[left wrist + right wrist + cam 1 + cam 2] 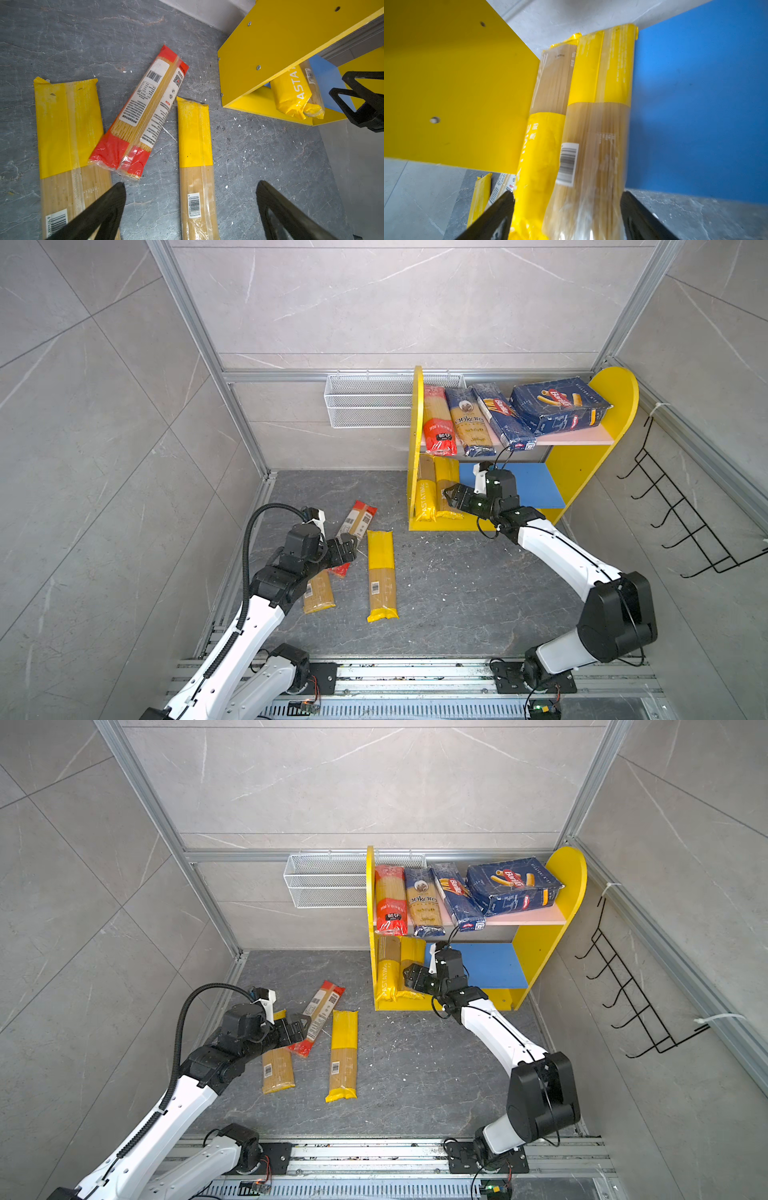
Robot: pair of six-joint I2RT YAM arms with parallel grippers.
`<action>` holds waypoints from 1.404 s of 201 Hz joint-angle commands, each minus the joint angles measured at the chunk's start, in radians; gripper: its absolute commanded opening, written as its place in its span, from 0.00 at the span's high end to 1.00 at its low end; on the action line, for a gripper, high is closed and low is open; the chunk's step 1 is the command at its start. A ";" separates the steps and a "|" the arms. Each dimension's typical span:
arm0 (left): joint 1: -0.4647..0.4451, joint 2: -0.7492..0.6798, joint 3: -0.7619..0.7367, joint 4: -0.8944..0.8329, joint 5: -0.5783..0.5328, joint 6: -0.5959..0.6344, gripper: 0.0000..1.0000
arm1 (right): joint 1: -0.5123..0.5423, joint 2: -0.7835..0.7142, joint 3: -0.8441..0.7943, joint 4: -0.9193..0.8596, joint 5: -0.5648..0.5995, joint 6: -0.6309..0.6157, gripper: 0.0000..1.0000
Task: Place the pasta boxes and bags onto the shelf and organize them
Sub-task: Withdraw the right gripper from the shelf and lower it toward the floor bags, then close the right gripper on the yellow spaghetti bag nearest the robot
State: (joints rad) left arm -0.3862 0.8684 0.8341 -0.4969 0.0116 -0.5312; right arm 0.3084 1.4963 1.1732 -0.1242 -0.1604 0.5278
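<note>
Bags (380, 572): PASTATIME pack (426, 502) & plain yellow pack (445, 472) lie side by side on blue board (540, 485) of shelf (582, 472), both between jaws of right end effector (449, 497), spread, released. Prob. tucked vs side panel (415, 427) to save room. Left end effector (352, 548), wide open & empty, hangs over red-ended pack (359, 518) on table (457, 593). Above the right one: "ankara" bag (471, 423), Barilla boxes (557, 406).
</note>
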 commanded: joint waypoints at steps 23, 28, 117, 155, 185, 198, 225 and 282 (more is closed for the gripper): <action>0.005 -0.047 -0.038 -0.024 0.034 -0.030 0.00 | 0.016 -0.168 -0.152 -0.075 0.067 0.000 0.16; 0.006 -0.052 -0.047 -0.025 0.037 -0.035 0.00 | 0.023 -0.191 -0.172 -0.080 0.078 0.001 0.16; 0.004 -0.231 -0.181 -0.079 0.039 -0.108 0.00 | 0.525 -0.403 -0.469 -0.162 0.397 0.154 0.15; 0.005 -0.267 -0.137 -0.145 0.033 -0.099 0.00 | 0.729 -0.175 -0.364 -0.129 0.474 0.192 0.01; 0.005 -0.289 -0.103 -0.198 0.013 -0.093 0.00 | 0.830 0.036 -0.244 -0.086 0.506 0.217 0.00; 0.006 -0.313 -0.095 -0.221 -0.001 -0.091 0.00 | 0.855 0.115 -0.205 -0.063 0.513 0.228 0.00; 0.005 -0.346 -0.081 -0.265 -0.026 -0.080 0.00 | 0.906 0.246 -0.116 -0.056 0.579 0.235 0.00; 0.006 -0.369 -0.096 -0.253 -0.067 -0.078 0.00 | 0.949 0.424 -0.046 -0.011 0.671 0.251 0.00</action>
State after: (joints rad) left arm -0.3862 0.5045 0.7177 -0.7563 -0.0284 -0.6243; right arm 1.2503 1.8595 1.0962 -0.1528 0.4404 0.7532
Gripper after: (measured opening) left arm 0.998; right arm 0.994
